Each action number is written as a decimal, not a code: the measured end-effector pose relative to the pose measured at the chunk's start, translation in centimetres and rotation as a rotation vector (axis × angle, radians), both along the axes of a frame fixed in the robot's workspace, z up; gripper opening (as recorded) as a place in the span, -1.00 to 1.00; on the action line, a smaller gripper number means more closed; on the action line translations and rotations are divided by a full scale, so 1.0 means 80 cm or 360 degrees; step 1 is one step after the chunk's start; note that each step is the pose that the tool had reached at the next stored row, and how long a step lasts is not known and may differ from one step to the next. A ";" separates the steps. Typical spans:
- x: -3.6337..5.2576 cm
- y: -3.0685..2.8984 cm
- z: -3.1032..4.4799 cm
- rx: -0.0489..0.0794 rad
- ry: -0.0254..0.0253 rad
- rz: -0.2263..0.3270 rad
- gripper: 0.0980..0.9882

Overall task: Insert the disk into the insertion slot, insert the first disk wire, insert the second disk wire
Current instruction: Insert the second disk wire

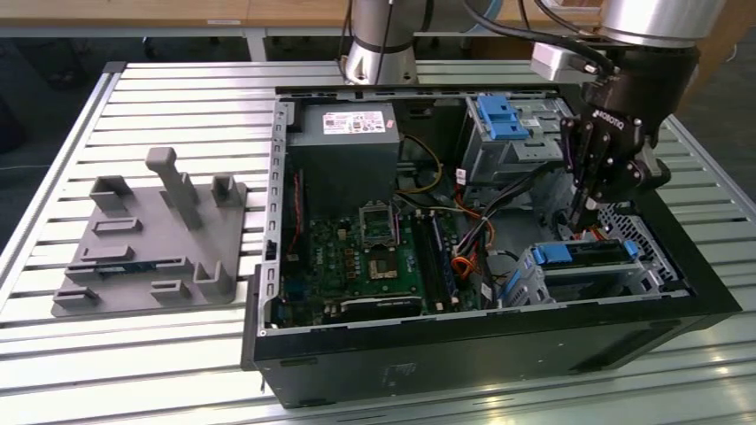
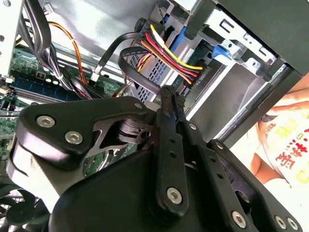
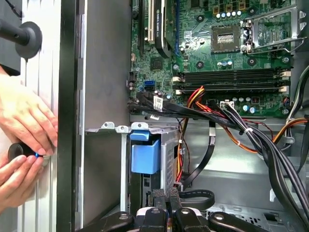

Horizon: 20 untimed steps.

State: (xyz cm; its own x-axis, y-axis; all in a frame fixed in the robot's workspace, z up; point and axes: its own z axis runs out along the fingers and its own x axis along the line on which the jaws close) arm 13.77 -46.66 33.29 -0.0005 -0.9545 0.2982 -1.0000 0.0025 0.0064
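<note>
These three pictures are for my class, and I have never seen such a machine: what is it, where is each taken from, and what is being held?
A robot arm works inside an open computer case on a slatted table. The exterior view looks down from outside; both wrist views ride on the arm. Its claw is closed, fingers together, on a cable plug beside the disk, which sits in the insertion slot. A grey holder lies on the table. A person's hands rest outside the case.
</note>
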 end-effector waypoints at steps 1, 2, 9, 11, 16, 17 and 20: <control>0.000 -0.0018 0.0001 0.0008 0.00000 0.0000 -0.89; 0.000 -0.0036 0.0002 0.0016 0.00001 0.0000 -0.89; 0.000 -0.0155 0.0003 0.0079 -0.00001 0.0000 -0.89; 0.000 -0.0185 0.0003 0.0100 -0.00003 0.0000 -0.89; 0.000 -0.0261 0.0003 0.0159 -0.00010 0.0000 -0.89; 0.000 -0.0277 0.0003 0.0170 -0.00011 0.0000 -0.89; 0.000 -0.0326 0.0004 0.0198 -0.00011 0.0000 -0.89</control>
State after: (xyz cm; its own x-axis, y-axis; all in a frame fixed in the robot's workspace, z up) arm 13.77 -49.27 33.32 -0.0006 -0.9841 0.1777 -1.0000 0.0017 0.0060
